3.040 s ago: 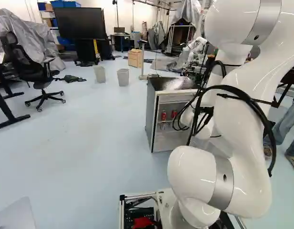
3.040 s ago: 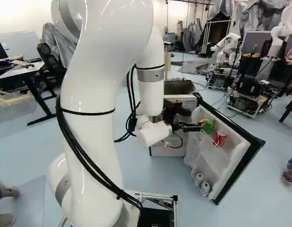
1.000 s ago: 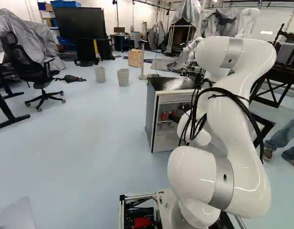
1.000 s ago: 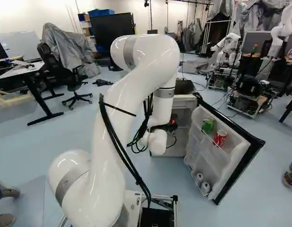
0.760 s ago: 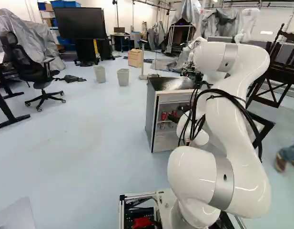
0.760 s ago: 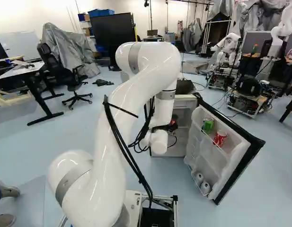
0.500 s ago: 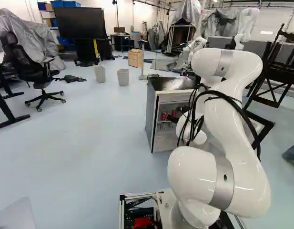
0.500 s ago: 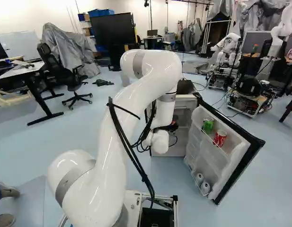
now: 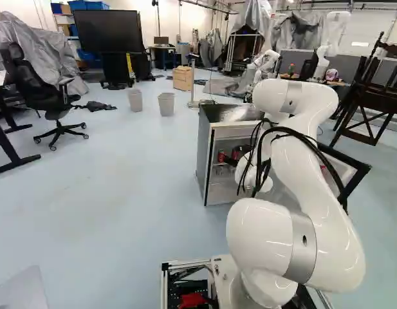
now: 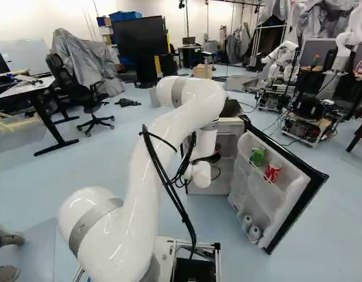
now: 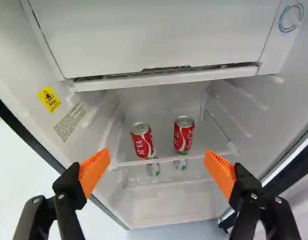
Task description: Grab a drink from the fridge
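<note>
At the mouth of the fridge (image 9: 209,154) my gripper (image 9: 231,159) shows small and dark in the left base view, partly behind the arm. In the wrist view the gripper (image 11: 157,166) stands open, orange pads wide apart and nothing gripped. Ahead of it two red cans, one (image 11: 142,141) and another (image 11: 183,135), stand upright and apart on a clear shelf (image 11: 166,160). Below that shelf are two paler cans, one (image 11: 153,169) and another (image 11: 180,164). The open door's rack holds a green can (image 10: 257,155) and a red can (image 10: 273,171).
The fridge door (image 10: 289,197) stands swung out to the right of the opening. A freezer compartment (image 11: 158,37) spans the fridge's upper part, above the cans. Farther back are another robot (image 10: 280,61), a wooden box (image 9: 183,78) and two bins, one (image 9: 166,103) nearer.
My arm has swung from beside the door rack to the fridge opening and lowered, its upper bend sinking further over the last second. The base and the fridge have kept their places.
</note>
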Available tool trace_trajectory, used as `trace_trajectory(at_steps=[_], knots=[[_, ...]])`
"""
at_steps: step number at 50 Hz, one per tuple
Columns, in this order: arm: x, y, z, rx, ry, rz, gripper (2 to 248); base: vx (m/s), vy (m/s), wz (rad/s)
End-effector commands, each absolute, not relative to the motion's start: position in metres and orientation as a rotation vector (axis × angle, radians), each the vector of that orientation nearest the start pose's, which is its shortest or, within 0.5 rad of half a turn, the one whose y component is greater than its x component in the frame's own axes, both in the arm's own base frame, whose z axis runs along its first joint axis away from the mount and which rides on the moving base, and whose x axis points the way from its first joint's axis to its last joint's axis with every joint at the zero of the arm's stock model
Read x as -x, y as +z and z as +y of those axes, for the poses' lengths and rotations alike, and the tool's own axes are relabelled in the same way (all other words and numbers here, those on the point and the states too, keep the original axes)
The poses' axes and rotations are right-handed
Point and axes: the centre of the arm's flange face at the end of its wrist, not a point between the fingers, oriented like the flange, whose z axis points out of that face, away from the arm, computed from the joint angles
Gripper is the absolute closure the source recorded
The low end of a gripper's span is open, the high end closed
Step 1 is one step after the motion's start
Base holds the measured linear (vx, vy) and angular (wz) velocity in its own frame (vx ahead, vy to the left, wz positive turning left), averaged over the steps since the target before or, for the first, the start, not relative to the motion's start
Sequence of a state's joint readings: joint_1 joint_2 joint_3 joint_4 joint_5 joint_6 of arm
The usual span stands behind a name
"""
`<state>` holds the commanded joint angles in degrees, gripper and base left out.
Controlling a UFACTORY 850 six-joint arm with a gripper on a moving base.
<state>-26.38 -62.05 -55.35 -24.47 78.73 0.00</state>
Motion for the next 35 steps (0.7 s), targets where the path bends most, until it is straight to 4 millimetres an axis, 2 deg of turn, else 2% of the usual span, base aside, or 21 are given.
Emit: trace_trajectory(at_steps=[35], knots=[[-0.546,0.054,-0.207,2.506,-1.882,0.004,3,0.000,0.000,0.000]])
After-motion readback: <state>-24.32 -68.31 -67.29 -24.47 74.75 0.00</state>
